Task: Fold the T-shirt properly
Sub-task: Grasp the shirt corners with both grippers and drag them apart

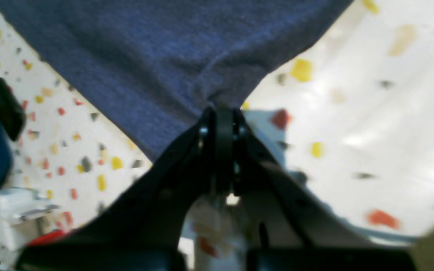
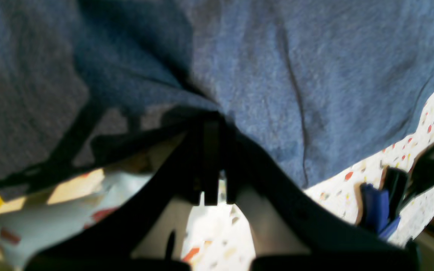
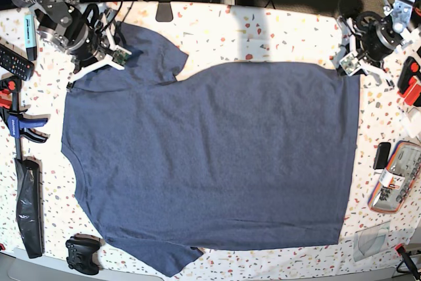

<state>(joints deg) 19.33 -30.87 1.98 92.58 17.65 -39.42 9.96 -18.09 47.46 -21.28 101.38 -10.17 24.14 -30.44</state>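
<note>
The T-shirt (image 3: pixel 217 156) lies spread over the middle of the speckled tabletop (image 3: pixel 283 37), its plain navy side up, taking up most of the space between the two arms in the base view. The left gripper (image 1: pixel 222 113) is closed, with a gathered pinch of the navy cloth between its fingertips, at the corner of the shirt on the right of the base view. The right gripper (image 2: pixel 217 116) is closed as well, nipping a fold of the fabric near the shirt's upper left in that same view (the cloth bunches and creases around the tips there). Beyond the right gripper, a flap of the shirt sticks out toward the top of the base view, while another piece of it juts out at the bottom, left of centre. Down the left side of the tabletop lie a blue-and-red bar clamp, a long black tool or case (image 3: pixel 28 208) and, near the lower left, a small black object (image 3: pixel 83 256) (what it is, I can't tell). On the right side, a black item (image 3: pixel 382 156) sits just beside an orange-edged case (image 3: pixel 395 177), apart from the shirt's edge.
</note>
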